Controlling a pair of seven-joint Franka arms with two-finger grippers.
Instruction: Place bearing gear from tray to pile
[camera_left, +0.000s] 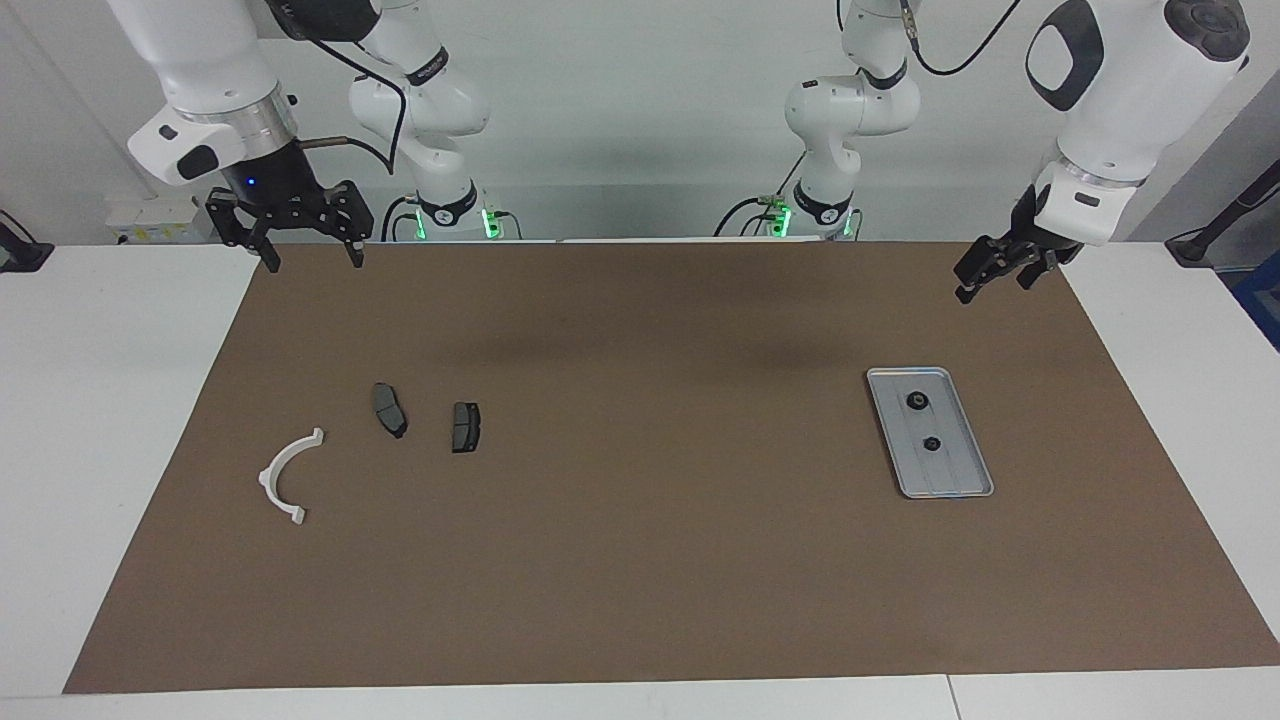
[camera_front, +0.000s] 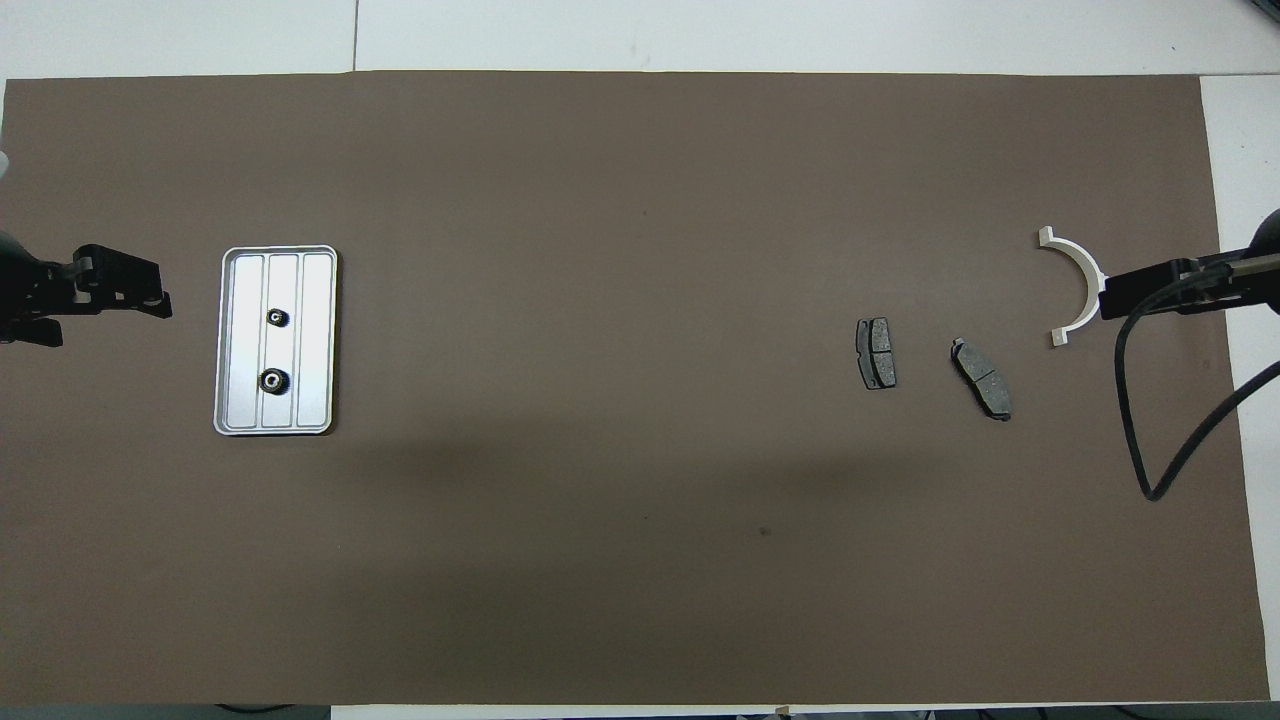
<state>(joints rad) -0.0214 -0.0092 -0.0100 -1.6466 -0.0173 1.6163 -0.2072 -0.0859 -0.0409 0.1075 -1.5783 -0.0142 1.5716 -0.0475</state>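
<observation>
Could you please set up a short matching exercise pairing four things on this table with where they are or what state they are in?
Things:
1. gears
2. bracket
3. brake pads
4. left gripper

Places or states:
A. flat on the mat, between the bracket and the tray
B. in the air, open, holding nothing
C. in the tray
D. at the right arm's end of the pile

Pairs: 1-C, 2-D, 3-A, 4-B
</observation>
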